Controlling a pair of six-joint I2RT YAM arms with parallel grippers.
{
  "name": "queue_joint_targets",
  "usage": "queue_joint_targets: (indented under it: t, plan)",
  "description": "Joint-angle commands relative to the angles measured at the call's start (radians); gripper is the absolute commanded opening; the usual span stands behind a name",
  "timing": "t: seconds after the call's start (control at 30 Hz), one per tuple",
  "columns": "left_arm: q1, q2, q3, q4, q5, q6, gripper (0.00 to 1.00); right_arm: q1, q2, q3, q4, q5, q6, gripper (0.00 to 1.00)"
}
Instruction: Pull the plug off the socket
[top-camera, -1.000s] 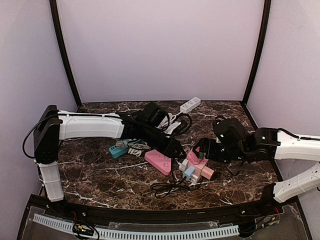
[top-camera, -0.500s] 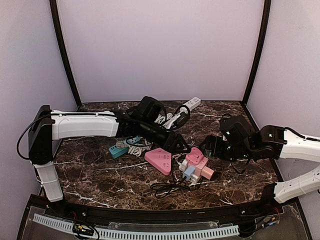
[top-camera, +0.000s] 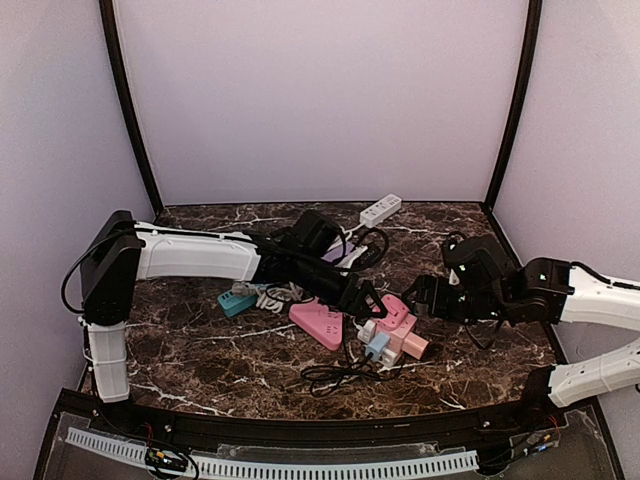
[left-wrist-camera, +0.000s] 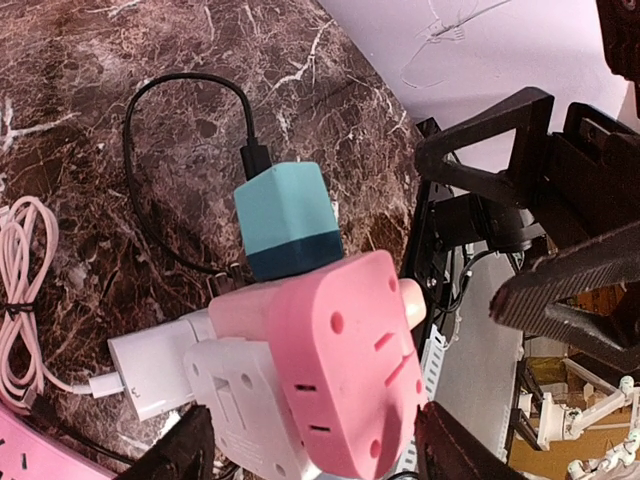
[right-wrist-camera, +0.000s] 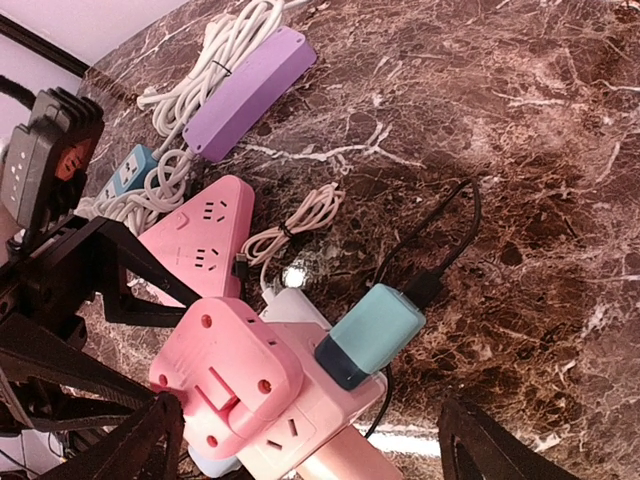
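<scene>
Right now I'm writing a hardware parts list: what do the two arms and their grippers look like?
They match. The left arm and right arm have smooth white shells on the long links, with black joints and wrist blocks. The left gripper and right gripper are black, each with two skeletal triangular fingers. A thin black cable loops off the left shoulder.

Pink socket (left-wrist-camera: 345, 370) runs off the bottom edge

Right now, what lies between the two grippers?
The pink plastic socket cube, carrying a teal block-shaped plug; the top view shows it between left gripper and right gripper.
</scene>
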Motion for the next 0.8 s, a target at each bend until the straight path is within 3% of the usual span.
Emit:
queue_joint_targets:
  t: [0.0,0.77]
  plan:
    - [-0.010,0.001,0.040,0.011,-0.004,-0.018,0.68,-0.008,-0.029,-0.054,0.090,-0.044,0.003,0.87]
    - [-0.078,-0.058,0.082,0.018,0.058,0.022,0.66,-0.008,-0.072,-0.080,0.117,-0.038,0.063,0.87]
